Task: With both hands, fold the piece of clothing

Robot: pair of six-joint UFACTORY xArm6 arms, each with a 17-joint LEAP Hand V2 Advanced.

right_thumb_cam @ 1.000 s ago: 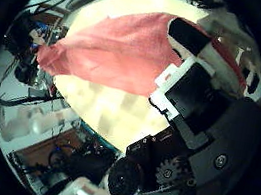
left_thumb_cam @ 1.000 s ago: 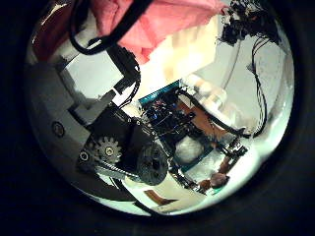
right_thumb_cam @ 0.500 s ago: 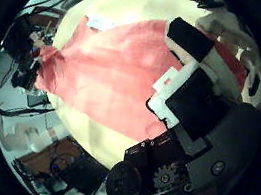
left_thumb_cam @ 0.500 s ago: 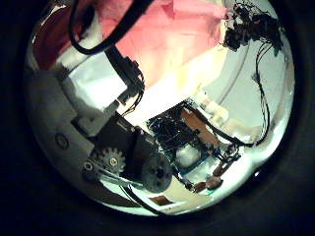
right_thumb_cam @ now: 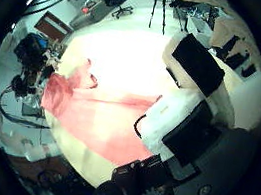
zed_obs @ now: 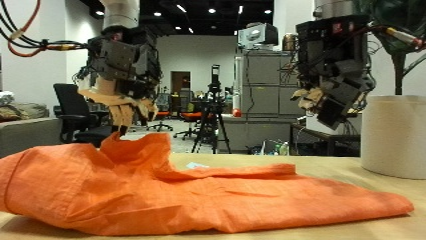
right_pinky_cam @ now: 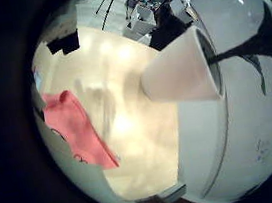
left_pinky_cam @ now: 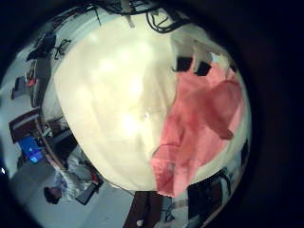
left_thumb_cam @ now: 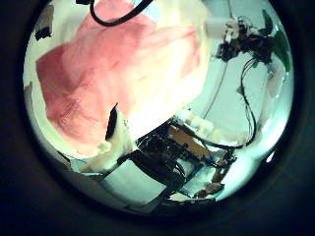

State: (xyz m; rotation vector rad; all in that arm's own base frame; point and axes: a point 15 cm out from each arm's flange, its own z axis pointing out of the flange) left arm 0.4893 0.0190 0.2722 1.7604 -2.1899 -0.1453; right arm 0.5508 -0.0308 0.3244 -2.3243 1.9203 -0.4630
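Note:
An orange piece of clothing (zed_obs: pixel 187 190) lies spread and wrinkled on the table, with one raised peak under my left hand (zed_obs: pixel 120 80). That hand hangs over the peak, fingers relaxed and pointing down, tips at the cloth. My right hand (zed_obs: pixel 326 80) hangs higher, away from the cloth, fingers loosely bent and holding nothing. The cloth also shows in the left thumb side palm view (left_thumb_cam: pixel 118 84), the left little finger side palm view (left_pinky_cam: pixel 199 133), the right thumb side palm view (right_thumb_cam: pixel 97 117) and the right little finger side palm view (right_pinky_cam: pixel 74 130).
A white cylindrical container (zed_obs: pixel 396 135) stands on the table (zed_obs: pixel 386 225) beside my right hand; it also shows in the right little finger side palm view (right_pinky_cam: pixel 182 70). Office chairs, a tripod and equipment stand in the room behind.
The cloth now fills more of the left thumb side palm view than before. My left thumb has swung toward the lower edge of its palm view.

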